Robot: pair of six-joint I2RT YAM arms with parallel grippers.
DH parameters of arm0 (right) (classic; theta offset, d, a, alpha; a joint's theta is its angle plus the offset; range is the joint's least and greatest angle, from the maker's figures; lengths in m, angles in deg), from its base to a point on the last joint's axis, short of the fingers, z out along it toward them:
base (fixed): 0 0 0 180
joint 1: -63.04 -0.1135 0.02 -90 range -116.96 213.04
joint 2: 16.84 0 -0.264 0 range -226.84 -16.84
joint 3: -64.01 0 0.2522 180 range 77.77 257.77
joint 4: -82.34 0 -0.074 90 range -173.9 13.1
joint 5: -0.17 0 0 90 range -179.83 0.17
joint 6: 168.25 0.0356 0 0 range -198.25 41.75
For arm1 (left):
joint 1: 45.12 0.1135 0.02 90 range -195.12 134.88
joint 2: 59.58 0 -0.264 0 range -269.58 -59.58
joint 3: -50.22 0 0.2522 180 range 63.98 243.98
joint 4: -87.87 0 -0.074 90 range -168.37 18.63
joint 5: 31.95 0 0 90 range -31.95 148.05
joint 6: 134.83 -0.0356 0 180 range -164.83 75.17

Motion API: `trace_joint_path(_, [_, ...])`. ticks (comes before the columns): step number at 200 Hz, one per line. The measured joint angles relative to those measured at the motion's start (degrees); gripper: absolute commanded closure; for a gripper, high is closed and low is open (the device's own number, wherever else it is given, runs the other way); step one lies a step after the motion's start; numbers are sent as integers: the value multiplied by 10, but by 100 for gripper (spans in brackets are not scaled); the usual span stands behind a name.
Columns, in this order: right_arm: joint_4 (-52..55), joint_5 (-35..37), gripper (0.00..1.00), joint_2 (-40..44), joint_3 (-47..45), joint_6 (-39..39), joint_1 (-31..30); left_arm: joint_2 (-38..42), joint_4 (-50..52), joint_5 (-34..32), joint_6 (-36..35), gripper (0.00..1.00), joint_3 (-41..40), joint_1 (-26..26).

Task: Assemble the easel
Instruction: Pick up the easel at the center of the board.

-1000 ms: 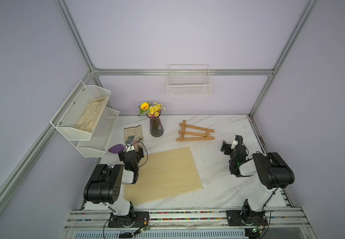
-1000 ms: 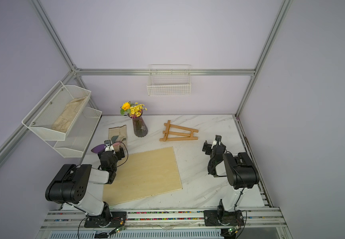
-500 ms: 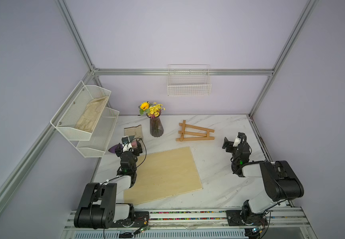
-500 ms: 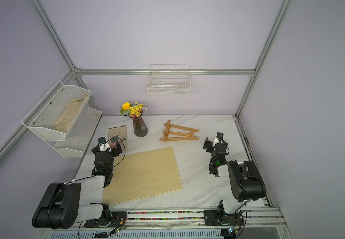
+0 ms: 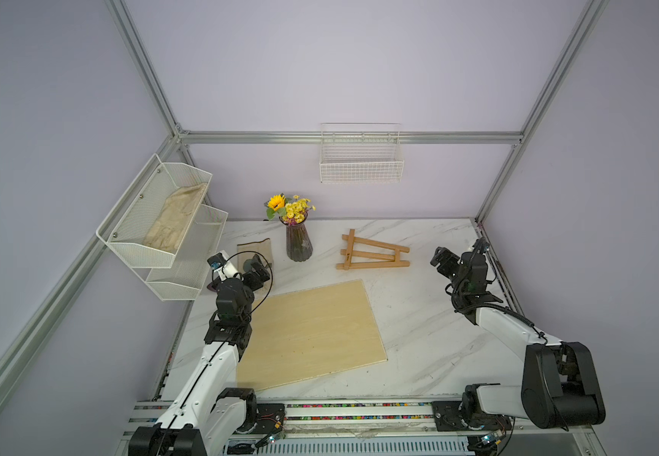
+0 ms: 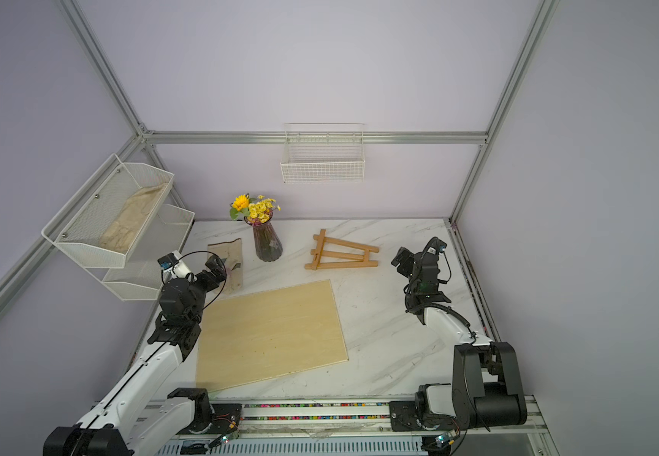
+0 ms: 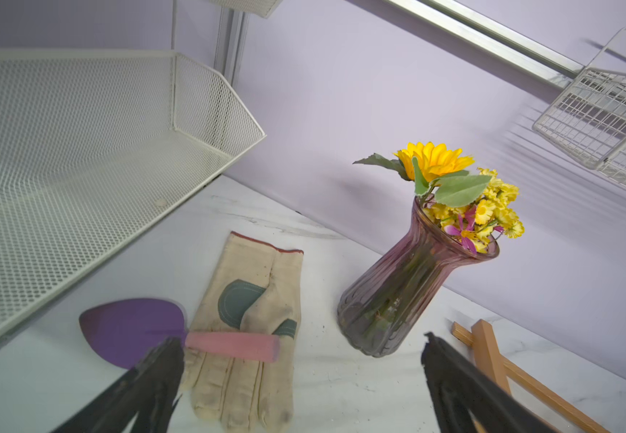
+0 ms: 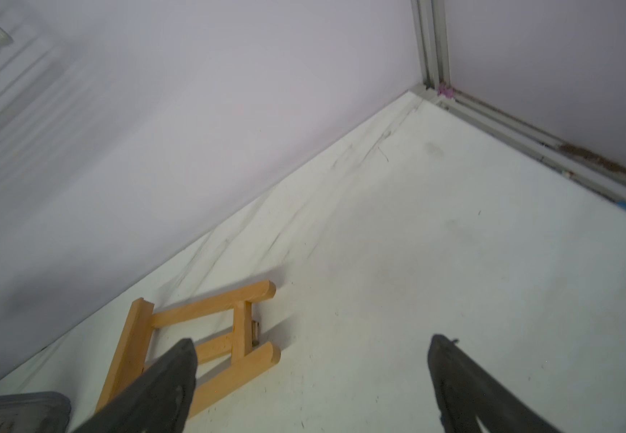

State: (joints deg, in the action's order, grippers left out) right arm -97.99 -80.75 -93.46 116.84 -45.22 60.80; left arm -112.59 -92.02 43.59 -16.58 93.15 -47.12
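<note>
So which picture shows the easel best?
Both top views: the easel lies whole, nothing covering it. In the right wrist view a finger hides part of the easel. The left wrist view catches only one end.

One marble table (image 5: 418, 316) holds one wooden easel (image 5: 373, 254), one plywood board (image 5: 312, 331), one purple glass vase (image 5: 298, 244), one work glove (image 7: 251, 318) and one trowel (image 7: 135, 330). The vase carries one sunflower (image 7: 433, 159) among small yellow blooms too crowded to count. Two robot arms, the left arm (image 5: 217, 355) and the right arm (image 5: 509, 327), each end in one gripper: the left gripper (image 7: 300, 339) and the right gripper (image 8: 313, 339), two dark fingers apiece. At upper centre of both top views hangs one wire basket (image 5: 361, 160). At the left is one mesh shelf (image 5: 197, 252) of two tiers, with one beige cloth piece (image 5: 174, 221) in its upper tier.
</note>
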Motion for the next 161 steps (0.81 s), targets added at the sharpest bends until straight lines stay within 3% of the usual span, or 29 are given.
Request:
trace_joint_path(58, [60, -76, 3, 0, 0, 36, -15, 12, 117, 86, 61, 0, 1, -15])
trace_joint_path(105, [79, -121, 3, -5, 0, 39, -67, -13, 165, 83, 89, 0, 29, -133])
trace_joint_path(161, [86, -132, 3, -9, 0, 37, -151, -146, 194, 59, 88, 0, 128, -266])
